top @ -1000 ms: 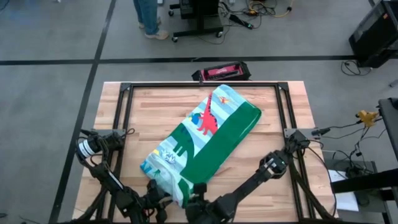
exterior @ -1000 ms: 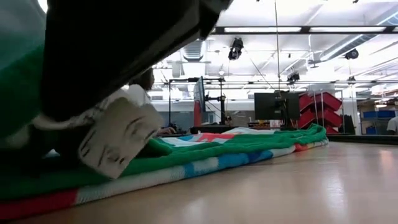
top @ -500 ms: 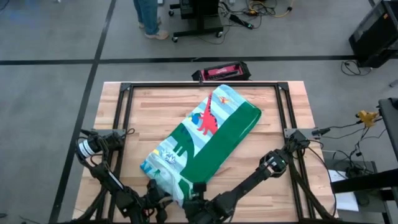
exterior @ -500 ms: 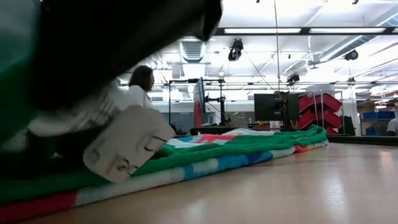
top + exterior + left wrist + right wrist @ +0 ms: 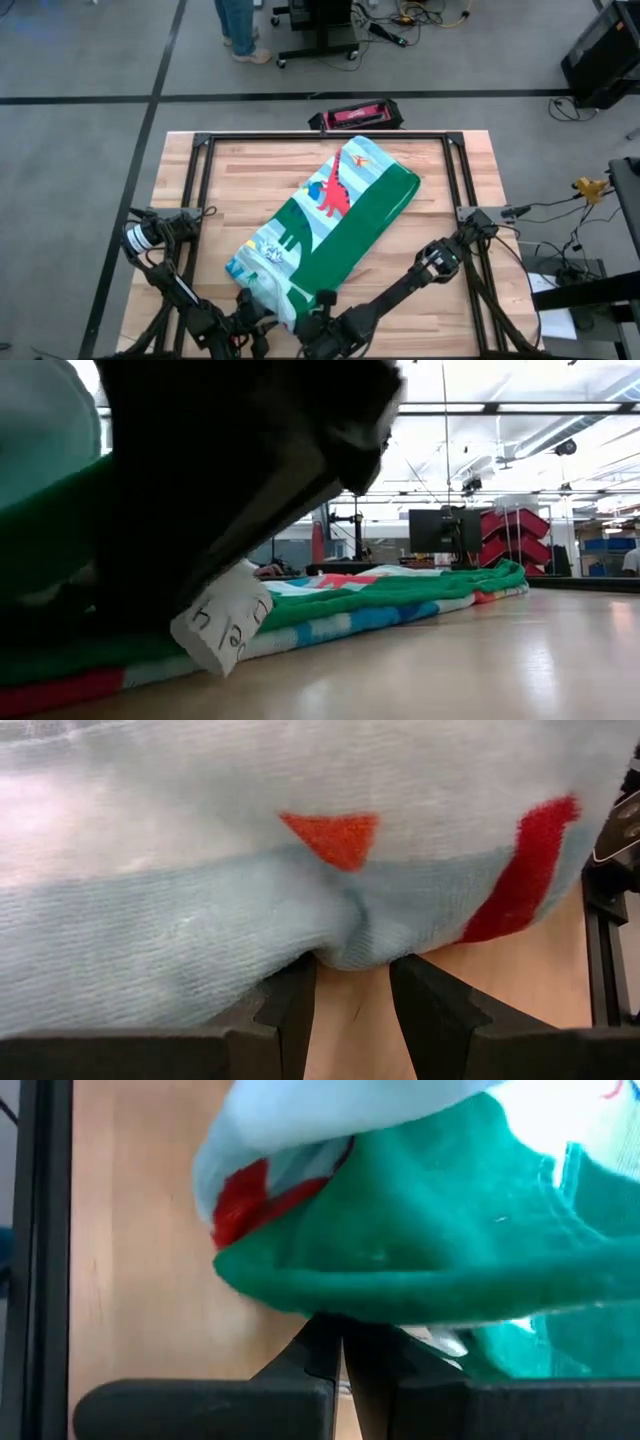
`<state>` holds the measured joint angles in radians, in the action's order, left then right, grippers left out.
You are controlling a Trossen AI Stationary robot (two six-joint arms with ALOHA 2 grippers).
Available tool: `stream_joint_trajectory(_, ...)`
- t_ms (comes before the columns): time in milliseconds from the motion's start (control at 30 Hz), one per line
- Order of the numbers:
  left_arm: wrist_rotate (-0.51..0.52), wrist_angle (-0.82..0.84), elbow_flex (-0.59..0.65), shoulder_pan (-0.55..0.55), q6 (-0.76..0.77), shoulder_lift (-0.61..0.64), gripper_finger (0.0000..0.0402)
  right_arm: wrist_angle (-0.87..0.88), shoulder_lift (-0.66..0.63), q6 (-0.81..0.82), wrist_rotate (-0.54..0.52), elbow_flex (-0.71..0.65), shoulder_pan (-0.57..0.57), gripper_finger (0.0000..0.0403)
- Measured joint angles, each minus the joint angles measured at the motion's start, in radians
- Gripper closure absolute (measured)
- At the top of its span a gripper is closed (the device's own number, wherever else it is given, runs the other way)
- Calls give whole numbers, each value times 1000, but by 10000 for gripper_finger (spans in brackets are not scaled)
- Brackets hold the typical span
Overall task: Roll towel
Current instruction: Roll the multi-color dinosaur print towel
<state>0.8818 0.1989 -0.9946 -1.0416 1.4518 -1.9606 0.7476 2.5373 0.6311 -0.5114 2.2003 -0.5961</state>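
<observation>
The towel point(image 5: 335, 220) lies folded into a long strip, slanting from the table's near left to its far right, with the green border along one side and dinosaurs on pale blue. Its near end point(image 5: 265, 285) is bunched up between the two grippers. My left gripper point(image 5: 255, 318) is at that end, part open around a pale blue bulge point(image 5: 350, 940). My right gripper point(image 5: 322, 303) is shut, its tips under the green edge point(image 5: 400, 1280). In the low view a white label point(image 5: 222, 632) hangs from the cloth under a dark arm. My left gripper pinches a bulging fold of pale blue cloth point(image 5: 348, 958) at the towel's near end between its two fingertips point(image 5: 296, 1000). It comes slanting down from the left. The cloth rises above the fingers, and bare table shows below the fold. My right gripper has its shut fingers point(image 5: 325, 1345) pushed under the green border's folded edge point(image 5: 330, 1305) at the towel's near end, slanting down from the near right. The cloth hides the tips. I cannot tell whether any cloth is between them.
A black metal frame point(image 5: 320, 137) runs around the wooden tabletop. A red and black case point(image 5: 357, 115) lies just past the far edge. A person's legs point(image 5: 238, 30) stand on the floor beyond. Bare wood point(image 5: 250, 190) shows left and right of the towel.
My right gripper has rolled about its own line and sunk a little at the towel's near end. In the low view the dark arm now fills more of the picture, and the white label has swung down closer to the table. The rest of the towel has stayed put.
</observation>
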Motion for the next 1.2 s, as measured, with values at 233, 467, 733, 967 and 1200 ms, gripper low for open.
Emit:
stream_joint_trajectory(233,0,0,0,0,-4,0,285,-151,2,-77,-34,-1,9,403)
stream_joint_trajectory(467,-1,2,0,0,-4,0,285,-328,2,-127,253,-67,34,403)
stream_joint_trajectory(733,0,4,0,0,-3,0,285,-304,0,-101,117,-110,32,403)
stream_joint_trajectory(967,-1,3,0,0,-3,0,285,-302,-1,-161,250,-75,24,403)
stream_joint_trajectory(1200,-7,4,0,0,-3,0,285,-157,-43,-170,299,26,5,403)
